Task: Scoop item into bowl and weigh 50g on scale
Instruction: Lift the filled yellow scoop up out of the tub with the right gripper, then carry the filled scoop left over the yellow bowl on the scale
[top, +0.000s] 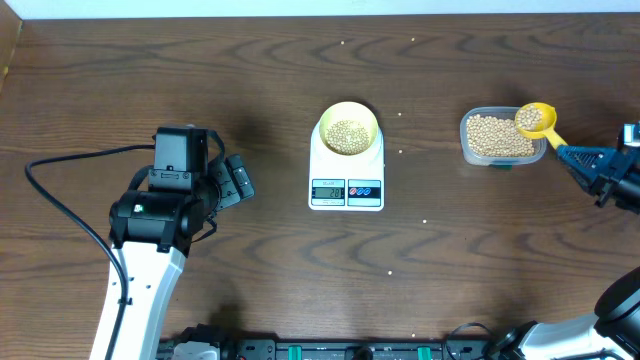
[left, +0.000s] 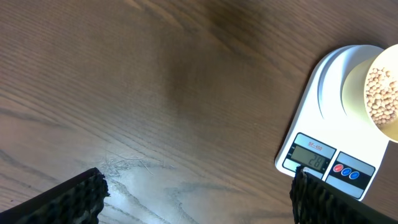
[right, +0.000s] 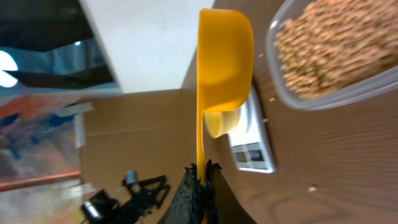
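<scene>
My right pincer (top: 566, 152) is clamped tight on the handle of the bright yellow plastic scoop (top: 535, 119), which looks loaded, above the clear rectangular plastic container (top: 466, 140) at 3 o'clock of the small white digital scale (top: 346, 190). Small tan beans (top: 348, 135) sit in the pale-yellow round bowl (top: 348, 107) on the scale. My left pincer (top: 243, 180) is wide open and empty at 9 o'clock. Step, as I judge it: top-up scoop. Next: level carry toward 9 o'clock, slow tip.

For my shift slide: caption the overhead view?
Right gripper holds a loaded yellow scoop over the clear container's corner; bowl of beans sits on the scale.
</scene>
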